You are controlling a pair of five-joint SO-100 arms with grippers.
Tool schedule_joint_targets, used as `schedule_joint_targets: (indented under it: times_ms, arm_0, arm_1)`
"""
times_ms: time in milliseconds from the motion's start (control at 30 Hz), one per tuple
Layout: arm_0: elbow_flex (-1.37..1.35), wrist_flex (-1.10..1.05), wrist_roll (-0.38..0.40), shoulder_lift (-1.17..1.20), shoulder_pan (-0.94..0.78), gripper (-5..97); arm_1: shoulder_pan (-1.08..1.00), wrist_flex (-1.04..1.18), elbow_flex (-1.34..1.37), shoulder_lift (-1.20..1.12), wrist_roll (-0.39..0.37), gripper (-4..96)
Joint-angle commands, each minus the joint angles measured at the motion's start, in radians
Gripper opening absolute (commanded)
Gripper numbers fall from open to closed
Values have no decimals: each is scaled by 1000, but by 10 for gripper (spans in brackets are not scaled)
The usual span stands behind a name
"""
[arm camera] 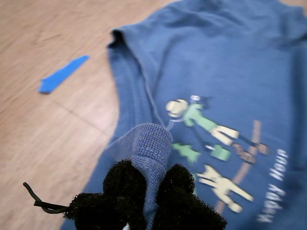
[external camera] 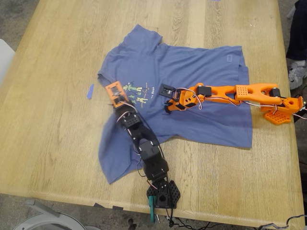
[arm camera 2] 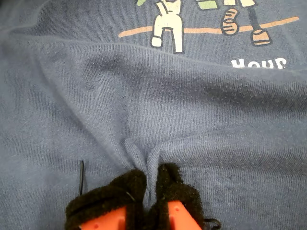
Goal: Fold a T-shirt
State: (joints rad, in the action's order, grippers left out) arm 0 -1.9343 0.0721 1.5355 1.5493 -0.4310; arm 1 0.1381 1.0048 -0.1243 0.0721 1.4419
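Two pinches of cloth are held at once. In the first wrist view, my first gripper [arm camera: 146,184] is clenched on a ribbed hem of the T-shirt [arm camera: 230,67], a fold of which stands up between the black padded jaws. In the second wrist view, my second gripper [arm camera 2: 149,189] is clamped on a small pucker of plain fabric, with creases running out from the jaws. Just beyond each pinch the cartoon print [arm camera: 211,143] is seen, and farther off in the first wrist view a strip of blue tape [arm camera: 62,74] lies on bare wood.

The step in hand is judged to be a fold carried by both pinches. It would be done well if both were raised together, so that only one layer is lifted, and moved at an even pace, since cloth dragged by one arm alone could bunch across the print.

The grips themselves are shown only by the wrist views. In the exterior view the T-shirt [external camera: 192,96] is seen whole, spread mostly flat on the table [external camera: 57,143], with the black arm reaching in from the near edge and the orange arm from the exterior view's right; there the jaws are too small to be read.
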Motion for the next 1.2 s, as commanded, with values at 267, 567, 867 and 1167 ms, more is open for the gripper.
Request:
schedule_joint_targets:
  times_ms: [267, 567, 867, 1167]
  arm_0:
    - [-147, 6, 15, 414, 264, -2]
    - [-279, 69, -6, 577, 518, -2]
    - [-206, 6, -21, 407, 818, -2]
    - [72, -25, -32, 11, 1120, -2]
  arm_1:
    - [-110, -8, -5, 112, -37, 7]
    - [-290, -11, -3, 192, -43, 3]
    - [-454, -44, -3, 230, -66, 3]
    - [-558, -83, -3, 202, -78, 2]
